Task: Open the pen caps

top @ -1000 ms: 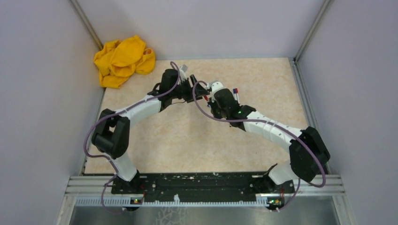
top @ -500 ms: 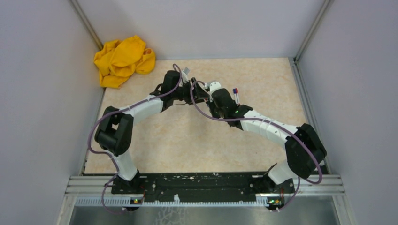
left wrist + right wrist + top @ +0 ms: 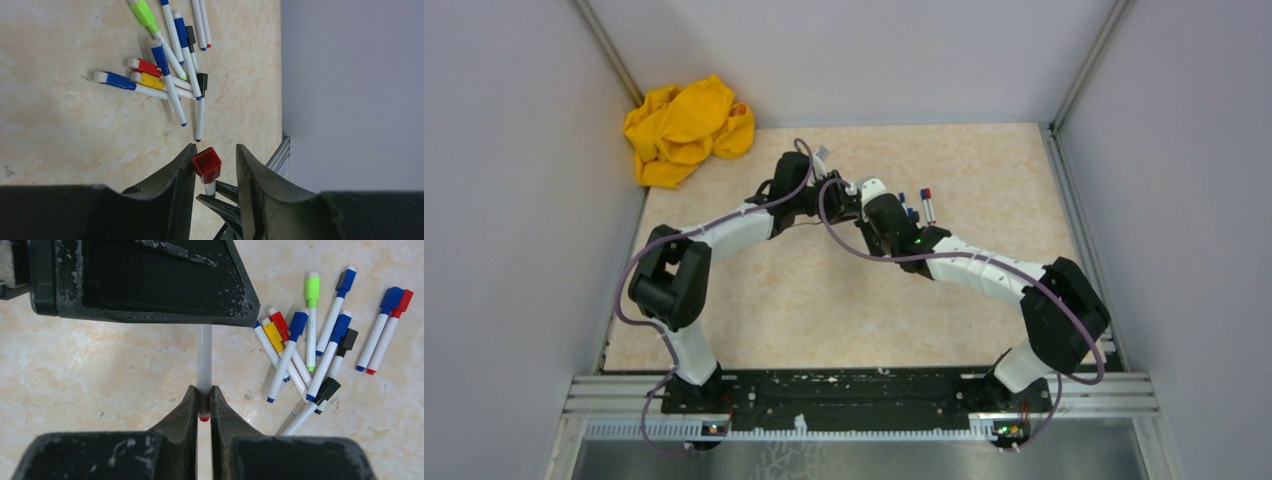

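Nose to nose above the far half of the table (image 3: 824,300): my right gripper (image 3: 204,396) is clamped tight on a white pen barrel (image 3: 204,357). The barrel runs straight out from between the fingers, a red tip just showing at the pinch. On the barrel's other end sits the red cap (image 3: 206,165). My left gripper (image 3: 215,149) has its jaws partway apart on either side of it. The cap is close against one finger (image 3: 175,175), with a visible gap before the other, so nothing is gripped there. Beyond the cap, loose pens (image 3: 172,95) lie scattered flat on the table, coloured caps (image 3: 161,55) among them. A yellow cloth (image 3: 686,130) is bunched in the far left corner, well apart.
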